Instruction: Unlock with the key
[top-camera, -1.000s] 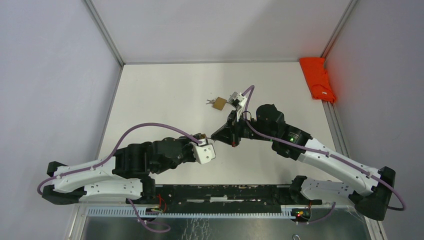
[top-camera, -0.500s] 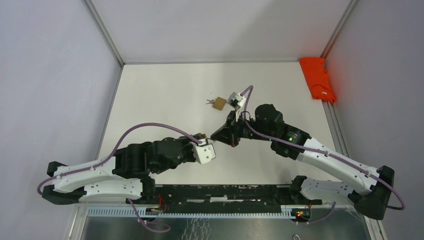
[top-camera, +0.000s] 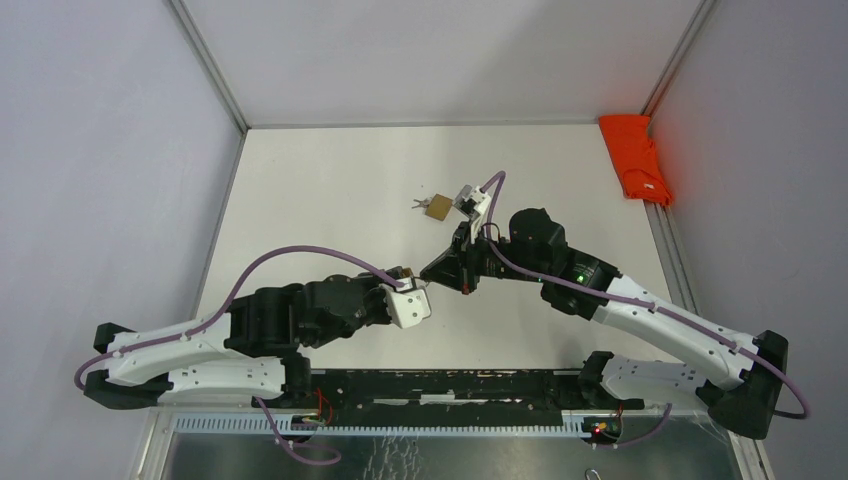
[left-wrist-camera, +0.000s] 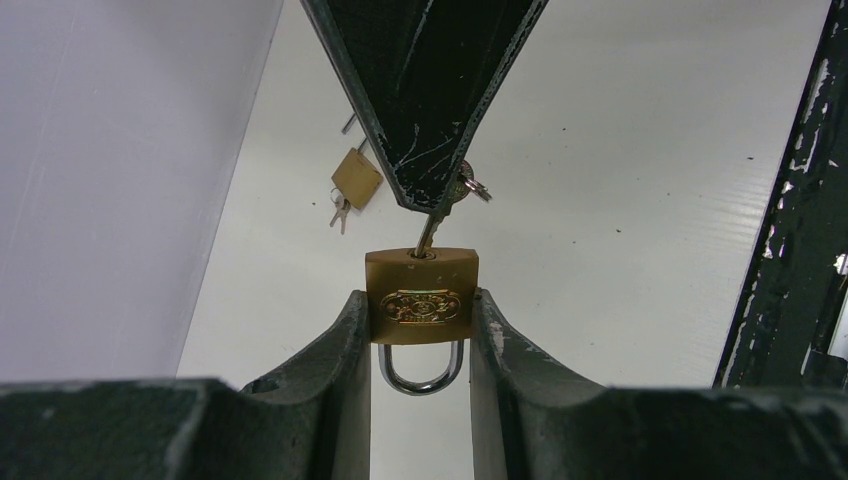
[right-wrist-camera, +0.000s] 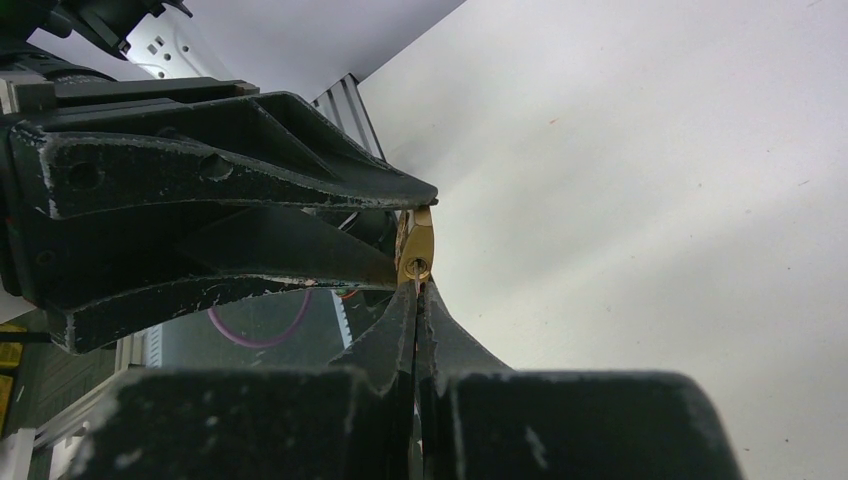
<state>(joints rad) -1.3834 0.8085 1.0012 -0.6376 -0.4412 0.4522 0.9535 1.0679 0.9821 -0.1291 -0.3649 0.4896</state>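
Brass padlock (left-wrist-camera: 421, 297) sits clamped in the left gripper (left-wrist-camera: 420, 312); the right gripper (right-wrist-camera: 416, 295) pinches the small silver key (left-wrist-camera: 428, 236), blade in the keyhole (right-wrist-camera: 416, 265). Its steel shackle (left-wrist-camera: 421, 374) looks closed, so turning remains.

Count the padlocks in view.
2. One padlock is clamped in the left gripper, with the key at its keyhole; the other padlock lies on the table farther away.

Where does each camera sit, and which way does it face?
Top: above, behind the bases, facing down on the table; left arm and right arm show.
Left wrist: faces along the left fingers gripping the padlock; right fingers hold its key.
Right wrist: faces along the right fingers at the padlock.
Shared: both wrist views show the padlock.
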